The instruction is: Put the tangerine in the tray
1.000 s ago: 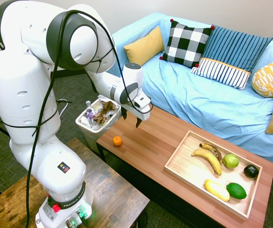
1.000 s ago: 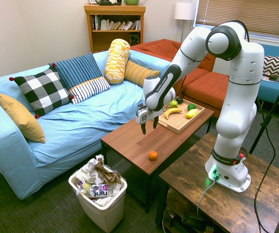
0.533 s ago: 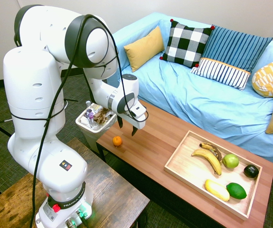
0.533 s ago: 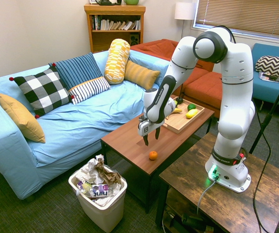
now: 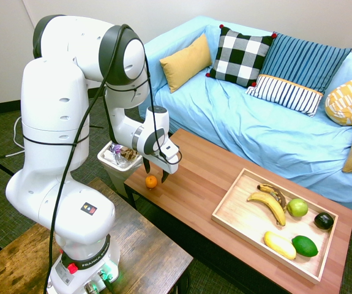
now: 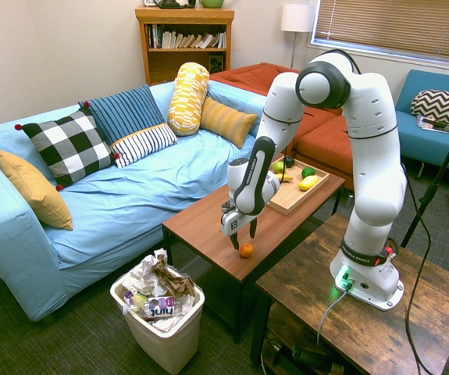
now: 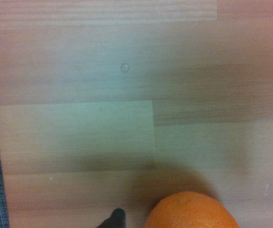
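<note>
Your jaws (image 5: 155, 176) have dropped from well above the counter (image 5: 212, 177) to just over the tangerine (image 5: 151, 181), and slid toward the counter's near corner by the waste bin (image 5: 116, 160) as they came. So the approach is about done; judged from this, the grasp comes next and carrying to the tray (image 5: 234, 211) hasn't started.

The jaws stand wide open, pointing straight down, holding nothing. In the second exterior view the dark fingertips (image 6: 235, 241) hang just above the tangerine (image 6: 246, 250), one to each side of it, though from this angle you can't tell if they straddle it fully or sit a little off-centre. The wrist view shows the tangerine (image 7: 191, 212) at the frame edge, sitting on bare wood.

The tangerine is still on the counter near the corner, well apart from the tray at the far end, which holds bananas, a green apple and other fruit.
</note>
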You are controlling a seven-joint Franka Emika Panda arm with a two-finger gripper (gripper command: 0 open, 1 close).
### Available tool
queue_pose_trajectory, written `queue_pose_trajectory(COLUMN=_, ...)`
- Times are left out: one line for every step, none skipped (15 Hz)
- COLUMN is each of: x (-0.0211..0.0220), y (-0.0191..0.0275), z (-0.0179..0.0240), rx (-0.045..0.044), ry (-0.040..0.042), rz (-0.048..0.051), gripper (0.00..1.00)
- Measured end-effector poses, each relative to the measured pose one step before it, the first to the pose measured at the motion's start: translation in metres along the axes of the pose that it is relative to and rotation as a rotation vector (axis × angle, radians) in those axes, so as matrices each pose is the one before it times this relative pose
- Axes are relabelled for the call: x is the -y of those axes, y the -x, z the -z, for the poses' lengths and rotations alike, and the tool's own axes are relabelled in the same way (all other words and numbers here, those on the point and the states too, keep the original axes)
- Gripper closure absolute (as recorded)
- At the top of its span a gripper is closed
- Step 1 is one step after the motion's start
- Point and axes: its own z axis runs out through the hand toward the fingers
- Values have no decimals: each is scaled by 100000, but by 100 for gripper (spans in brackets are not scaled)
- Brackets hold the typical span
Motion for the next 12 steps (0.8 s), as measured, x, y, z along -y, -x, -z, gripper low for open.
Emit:
queue_pose_trajectory(x=129, y=161, z=-282, rx=154, ry=359, rz=-3, gripper=0)
queue_pose_trajectory(x=125, y=43, z=-235, rx=242, ry=231, rz=-241, gripper=0)
queue_pose_trajectory(x=62, y=-28, z=-240, rx=272, ry=232, rz=-535, gripper=0)
queue_pose_trajectory(x=43, y=-56, z=-240, rx=280, ry=224, rz=-631, gripper=0)
queue_pose_trajectory(x=17, y=-31, z=-282, rx=382, ry=305, rz=-608, gripper=0)
queue_pose_trajectory(x=-11, y=-10, z=-330, rx=462, ry=427, rz=-550, gripper=100)
queue_pose_trajectory(x=2, y=70, z=-319, rx=426, ry=412, rz=-195, gripper=100)
queue_pose_trajectory(x=-7, y=145, z=-287, rx=465, ry=355, rz=-158, gripper=100)
queue_pose_trajectory(x=34, y=138, z=-159, rx=425, ry=76, rz=-218, gripper=100)
queue_pose_trajectory(x=92, y=95, z=8, rx=194, ry=-188, rz=-139, gripper=100)
queue_pose_trajectory(x=72, y=46, z=23, rx=19, ry=-113, rz=48, gripper=100)
queue_pose_trajectory(x=39, y=32, z=10, rx=53, ry=-58, rz=-51, gripper=100)
